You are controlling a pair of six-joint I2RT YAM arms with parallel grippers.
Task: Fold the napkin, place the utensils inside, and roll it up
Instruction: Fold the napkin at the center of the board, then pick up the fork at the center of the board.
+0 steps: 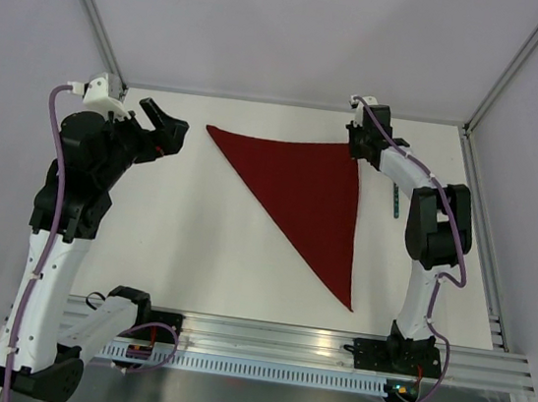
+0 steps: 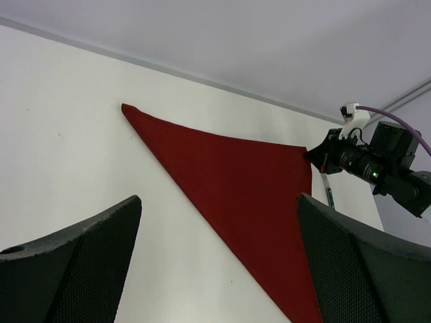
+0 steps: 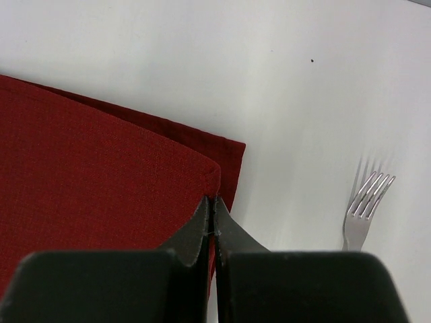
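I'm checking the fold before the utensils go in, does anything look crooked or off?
Slightly askew: at the corner pinched by the right gripper, the top layer of the napkin stops short of the bottom layer, leaving a strip exposed. The fork lies apart beside it; nothing else stands out.

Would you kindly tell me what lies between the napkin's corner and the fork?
Nothing: in the right wrist view, only bare white table separates the napkin from the fork.
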